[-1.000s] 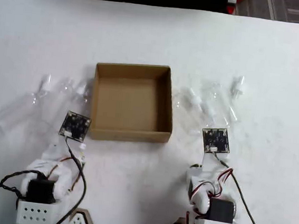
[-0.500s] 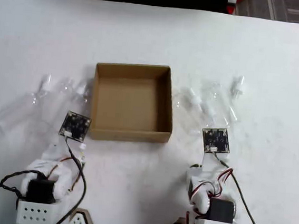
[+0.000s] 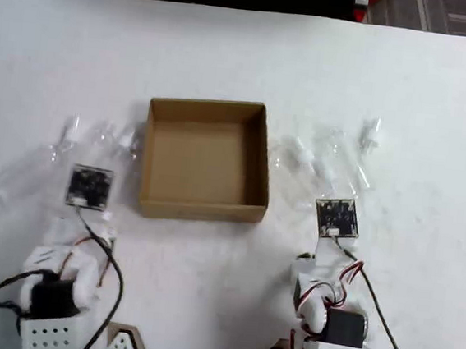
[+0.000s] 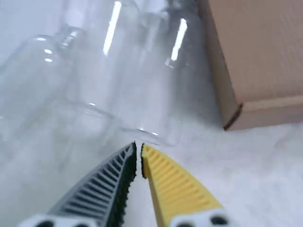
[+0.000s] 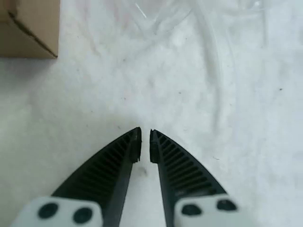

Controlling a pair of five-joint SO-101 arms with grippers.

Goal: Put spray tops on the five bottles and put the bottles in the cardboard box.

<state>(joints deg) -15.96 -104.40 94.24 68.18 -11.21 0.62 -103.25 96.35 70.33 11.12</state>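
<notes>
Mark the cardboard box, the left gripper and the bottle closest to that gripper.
cardboard box (image 3: 205,159), high view, bare inside floor.
left gripper (image 4: 138,147), left wrist view, midway between its tips.
bottle (image 4: 147,85), left wrist view, clear body.

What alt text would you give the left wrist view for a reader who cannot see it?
The left gripper, its grey and yellow jaws almost shut with nothing between them, points at clear bottles lying on the white table. A corner of the cardboard box sits right beside the bottles.
</notes>
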